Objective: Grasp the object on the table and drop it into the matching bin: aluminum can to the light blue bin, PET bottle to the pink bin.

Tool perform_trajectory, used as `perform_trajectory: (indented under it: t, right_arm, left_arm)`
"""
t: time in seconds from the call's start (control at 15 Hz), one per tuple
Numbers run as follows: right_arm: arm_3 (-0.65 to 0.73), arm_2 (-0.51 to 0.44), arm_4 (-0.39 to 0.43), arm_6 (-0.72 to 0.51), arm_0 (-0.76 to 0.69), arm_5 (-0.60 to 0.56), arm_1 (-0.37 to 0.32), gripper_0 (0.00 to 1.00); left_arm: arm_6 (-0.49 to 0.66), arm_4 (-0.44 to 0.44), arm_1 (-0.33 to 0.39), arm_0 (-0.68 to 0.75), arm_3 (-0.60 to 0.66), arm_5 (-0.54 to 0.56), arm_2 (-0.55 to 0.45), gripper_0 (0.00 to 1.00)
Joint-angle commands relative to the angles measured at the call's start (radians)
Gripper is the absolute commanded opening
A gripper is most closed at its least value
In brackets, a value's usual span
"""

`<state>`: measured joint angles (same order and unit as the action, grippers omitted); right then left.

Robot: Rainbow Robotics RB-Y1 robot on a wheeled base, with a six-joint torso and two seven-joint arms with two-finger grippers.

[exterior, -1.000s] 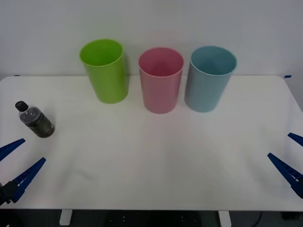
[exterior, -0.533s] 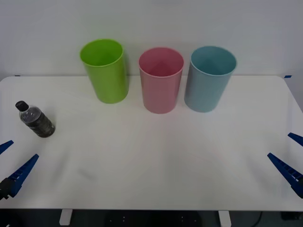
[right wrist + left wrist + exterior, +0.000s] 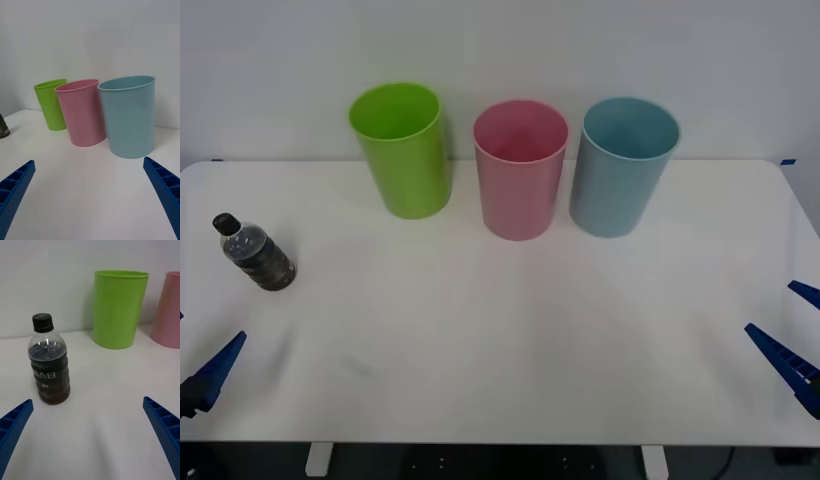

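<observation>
The bottle (image 3: pixel 254 252) stands upright near the table's (image 3: pixel 500 330) left edge, untouched, so the reach is just starting: the left gripper (image 3: pixel 90 435), spread wide, must close in around it while the right gripper (image 3: pixel 792 330) waits, also spread.

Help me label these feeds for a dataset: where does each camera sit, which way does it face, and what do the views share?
Front view: above the arms, looking down on the table; left pincer and right pincer at the near corners.
Left wrist view: low on the left arm, facing the PET bottle standing upright; its open left pincer at the bottom corners.
Right wrist view: low on the right arm, facing the light blue bin; its open right pincer at the bottom corners.
Shared: the pink bin and lime green bin show in all three.
</observation>
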<state>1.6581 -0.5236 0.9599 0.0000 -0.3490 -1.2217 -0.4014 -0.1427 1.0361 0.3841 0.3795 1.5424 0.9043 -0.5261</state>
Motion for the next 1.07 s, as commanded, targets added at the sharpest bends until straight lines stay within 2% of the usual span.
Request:
perform_trajectory:
  t: [0.07, 0.33, 0.53, 0.73, 1.07]
  right_arm:
    - [0.0, 0.0, 0.0, 0.0, 0.0, 0.0, 0.0, 1.0]
    - [0.0, 0.0, 0.0, 0.0, 0.0, 0.0, 0.0, 1.0]
    - [0.0, 0.0, 0.0, 0.0, 0.0, 0.0, 0.0, 1.0]
    - [0.0, 0.0, 0.0, 0.0, 0.0, 0.0, 0.0, 1.0]
    - [0.0, 0.0, 0.0, 0.0, 0.0, 0.0, 0.0, 1.0]
  left_arm:
    - [-0.04, -0.002, 0.002, -0.037, -0.076, -0.019, -0.011, 1.0]
    - [-0.043, 0.001, 0.002, -0.071, -0.088, -0.125, 0.029, 1.0]
    - [-0.049, 0.001, 0.002, -0.143, -0.176, -0.133, 0.041, 1.0]
    - [-0.051, 0.001, -0.001, -0.191, -0.212, -0.14, 0.052, 1.0]
    - [-0.057, 0.004, -0.001, -0.263, -0.246, -0.229, 0.095, 1.0]
